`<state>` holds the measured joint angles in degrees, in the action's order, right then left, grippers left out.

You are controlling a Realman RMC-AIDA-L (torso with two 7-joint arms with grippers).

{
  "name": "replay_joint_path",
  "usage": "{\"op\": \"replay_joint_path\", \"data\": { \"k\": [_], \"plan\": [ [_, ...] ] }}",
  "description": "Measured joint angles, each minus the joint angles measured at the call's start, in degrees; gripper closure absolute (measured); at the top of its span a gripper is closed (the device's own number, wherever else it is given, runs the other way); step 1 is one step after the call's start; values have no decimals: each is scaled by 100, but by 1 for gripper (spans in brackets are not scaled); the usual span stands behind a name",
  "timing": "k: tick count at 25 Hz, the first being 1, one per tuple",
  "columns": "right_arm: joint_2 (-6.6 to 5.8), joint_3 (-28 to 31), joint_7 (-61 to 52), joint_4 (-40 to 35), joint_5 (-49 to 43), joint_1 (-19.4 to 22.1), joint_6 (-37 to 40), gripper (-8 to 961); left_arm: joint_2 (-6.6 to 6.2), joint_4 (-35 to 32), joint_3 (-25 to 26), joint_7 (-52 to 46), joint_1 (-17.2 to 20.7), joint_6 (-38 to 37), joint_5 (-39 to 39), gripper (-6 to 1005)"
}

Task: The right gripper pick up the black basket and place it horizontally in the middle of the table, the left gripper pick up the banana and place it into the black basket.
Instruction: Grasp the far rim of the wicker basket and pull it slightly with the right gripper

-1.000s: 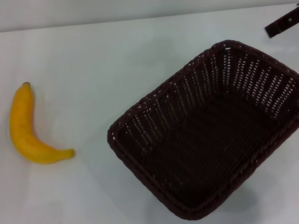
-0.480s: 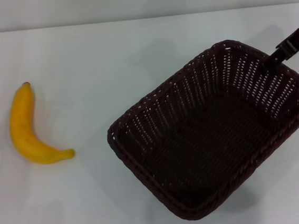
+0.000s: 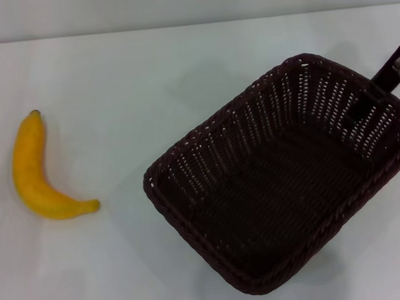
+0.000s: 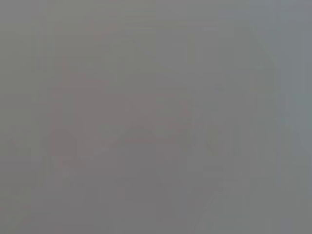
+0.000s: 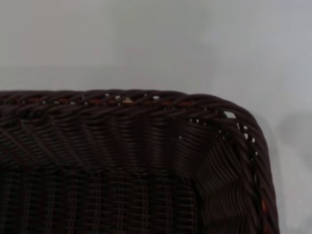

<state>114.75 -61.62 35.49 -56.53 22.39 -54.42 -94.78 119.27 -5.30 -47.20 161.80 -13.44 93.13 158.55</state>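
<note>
The black basket (image 3: 210, 123) stands at the right of the table (image 3: 143, 70), turned at an angle, and holds nothing. The banana (image 3: 32, 174) lies on the table at the left, well apart from the basket. My right gripper (image 3: 390, 73) comes in from the upper right edge, a dark arm end with a small silver fitting, right at the basket's far right rim. Whether it touches the rim I cannot tell. The right wrist view shows a corner of the basket's braided rim (image 5: 122, 100) close up. The left gripper is out of view; the left wrist view is plain grey.
The pale table surface stretches between the banana and the basket. The table's far edge runs along the top of the head view, with a grey wall behind it.
My right gripper has come down and in from above the table's right edge to the basket's far right rim. The basket and the banana have not moved.
</note>
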Motion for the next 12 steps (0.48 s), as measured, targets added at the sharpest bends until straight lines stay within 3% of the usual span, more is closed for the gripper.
{"op": "replay_joint_path", "data": {
  "k": [8, 12],
  "plan": [
    [22, -446, 20, -2, -18, -35, -3, 229, -5, 21, 14, 1, 21, -5, 6, 122],
    [21, -410, -3, -29, -22, -83, 7, 406, 3, 21, 32, 1, 60, 36, 27, 122]
  ]
}}
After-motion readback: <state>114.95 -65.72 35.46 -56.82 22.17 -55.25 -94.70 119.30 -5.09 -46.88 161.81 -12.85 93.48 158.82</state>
